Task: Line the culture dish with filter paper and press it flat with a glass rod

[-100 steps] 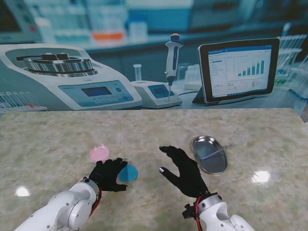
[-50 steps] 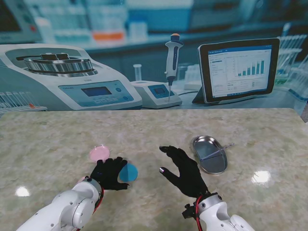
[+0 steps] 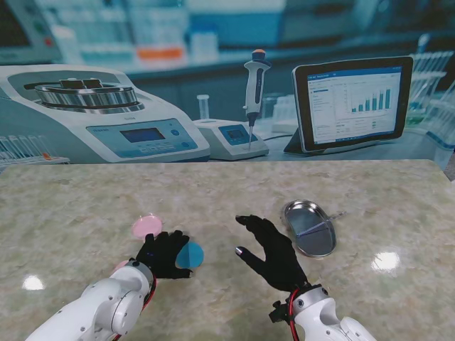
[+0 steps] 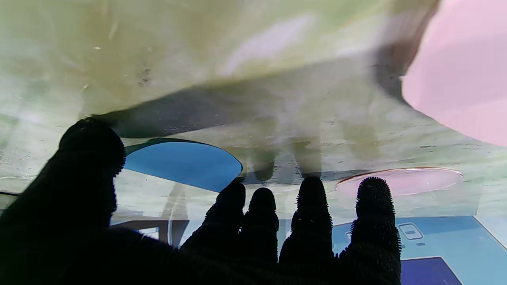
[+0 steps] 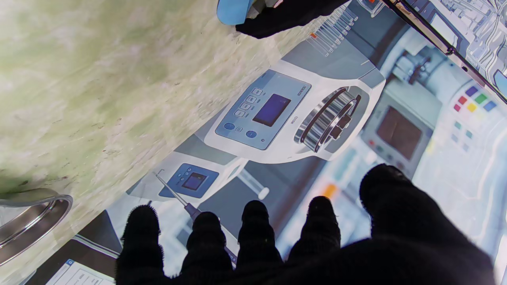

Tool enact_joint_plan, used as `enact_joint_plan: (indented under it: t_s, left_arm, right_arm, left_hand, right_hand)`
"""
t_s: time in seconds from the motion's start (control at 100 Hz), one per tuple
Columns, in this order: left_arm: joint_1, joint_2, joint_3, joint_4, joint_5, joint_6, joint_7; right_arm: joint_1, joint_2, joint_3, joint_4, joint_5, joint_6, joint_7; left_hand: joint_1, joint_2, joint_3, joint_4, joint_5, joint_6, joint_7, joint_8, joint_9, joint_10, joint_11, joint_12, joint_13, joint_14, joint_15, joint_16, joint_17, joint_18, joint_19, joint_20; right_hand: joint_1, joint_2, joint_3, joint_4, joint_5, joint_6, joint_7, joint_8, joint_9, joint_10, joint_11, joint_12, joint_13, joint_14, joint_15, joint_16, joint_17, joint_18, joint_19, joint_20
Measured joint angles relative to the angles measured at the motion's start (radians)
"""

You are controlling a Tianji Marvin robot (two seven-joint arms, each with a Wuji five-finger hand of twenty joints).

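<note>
Stand view: glass rod (image 3: 318, 225) diagonal across dish (image 3: 310, 228)

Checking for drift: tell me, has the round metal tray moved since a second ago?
No. The round metal tray sits at the same spot on the marble table, right of the right hand.

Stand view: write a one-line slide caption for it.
Left hand over a blue disc beside a pink disc; open right hand near a metal dish.
</note>
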Motion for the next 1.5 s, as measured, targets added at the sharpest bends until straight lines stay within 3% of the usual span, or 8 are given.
enact_joint_plan:
  t_s: [0.2,0.35,0.44,0.46,0.66,1.09,1.32,1.5]
  left_arm:
    - [-0.009,0.0,0.003,0.012,-0.01,-0.013,0.013]
    - [-0.012,-0.001,0.003,0.02,-0.018,-0.023,0.027]
    - [-0.013,-0.002,0.002,0.022,-0.025,-0.027,0.035]
    - [-0.012,-0.003,0.001,0.022,-0.027,-0.028,0.036]
    - [-0.006,-0.006,-0.014,0.022,-0.041,-0.04,0.036]
    - [0.044,-0.009,-0.076,-0.018,-0.049,-0.081,0.04]
    - [0.062,-0.011,-0.096,-0.035,-0.047,-0.098,0.066]
    - [0.07,-0.014,-0.105,-0.042,-0.049,-0.105,0.089]
  right_arm:
    - [0.0,0.0,0.001,0.0,0.001,0.0,-0.001]
    - [0.0,0.0,0.001,0.0,0.001,0.0,-0.002]
    - [0.0,0.0,0.001,0.0,0.001,0.0,-0.002]
    - [0.0,0.0,0.001,0.0,0.002,0.0,-0.002]
    - [0.0,-0.001,0.002,0.0,0.003,-0.001,-0.002]
    - [0.0,-0.001,0.002,0.0,0.005,-0.002,-0.003]
    - [0.0,-0.001,0.001,0.0,0.007,-0.002,-0.005]
    - [0.001,-0.002,0.0,0.0,0.008,-0.002,-0.006]
  left_hand:
    - [0.074,0.034,-0.138,-0.003,-0.014,-0.002,0.101,0.0,0.0,0.0,0.031,0.035,0.002,0.003,0.0,0.0,0.0,0.0,0.0,0.0]
    - [0.103,0.062,-0.169,0.019,-0.005,-0.001,0.124,-0.019,0.0,0.0,0.064,0.035,0.003,0.003,0.001,0.0,0.0,0.0,0.0,0.001]
    - [0.134,0.081,-0.178,0.036,0.055,0.002,0.057,-0.064,0.0,0.0,0.081,0.019,0.003,0.003,0.001,0.0,0.0,0.001,-0.001,0.001]
    - [0.135,0.082,-0.164,0.057,0.068,0.002,0.043,-0.075,0.001,0.0,0.09,0.012,0.003,0.003,0.001,0.0,0.0,0.001,-0.001,0.001]
    - [0.179,0.136,-0.103,0.08,0.156,-0.007,-0.083,-0.143,0.009,-0.022,0.102,-0.003,0.003,0.002,0.001,0.0,0.0,0.001,-0.015,0.001]
    - [0.412,0.271,-0.356,0.12,0.253,-0.05,-0.13,-0.176,0.02,-0.034,0.114,-0.013,0.004,-0.002,0.002,0.001,-0.005,0.001,-0.055,0.025]
    - [0.505,0.293,-0.428,0.12,0.276,-0.151,-0.008,-0.103,0.03,-0.046,0.151,-0.015,0.004,-0.003,0.006,0.002,-0.005,0.001,-0.062,0.031]
    - [0.6,0.305,-0.477,0.121,0.285,-0.295,0.198,0.027,0.042,-0.087,0.204,-0.017,0.004,-0.01,0.019,0.006,-0.005,-0.005,-0.062,0.038]
  right_hand:
    - [0.006,0.0,0.0,0.0,0.0,0.0,0.0,0.0,0.0,0.0,0.0,0.0,0.0,0.0,0.0,0.0,0.0,0.0,0.0,0.0]
    - [0.006,0.0,0.0,0.0,0.0,0.0,0.0,0.001,0.0,0.0,0.0,0.0,0.0,0.0,0.0,0.0,0.0,0.0,0.0,0.0]
    - [0.006,0.0,0.0,0.0,0.0,0.0,0.0,0.007,0.0,0.0,0.0,0.0,0.0,0.0,0.0,0.0,0.0,0.0,0.0,0.0]
    - [0.006,0.0,0.0,0.0,0.0,0.0,0.0,0.009,0.0,0.0,0.0,0.0,0.0,0.0,0.0,0.0,0.0,0.0,0.0,0.0]
    - [0.006,0.0,0.0,0.001,0.0,0.0,0.0,0.011,0.0,0.0,0.0,0.0,0.0,0.0,0.0,0.0,0.0,0.0,0.0,0.0]
    - [0.006,0.0,0.0,0.001,0.0,0.0,0.0,0.011,0.0,0.0,0.0,0.0,0.0,0.0,0.0,0.0,0.0,0.0,0.0,0.0]
    - [0.006,0.0,0.0,0.001,0.0,0.0,0.0,0.011,0.0,0.0,0.001,0.0,0.0,0.0,0.0,0.0,0.0,0.0,0.0,0.0]
    - [0.006,0.0,-0.001,0.001,0.0,0.0,0.0,0.013,0.0,0.0,0.004,0.0,0.0,0.0,0.0,0.0,0.0,0.0,0.0,0.0]
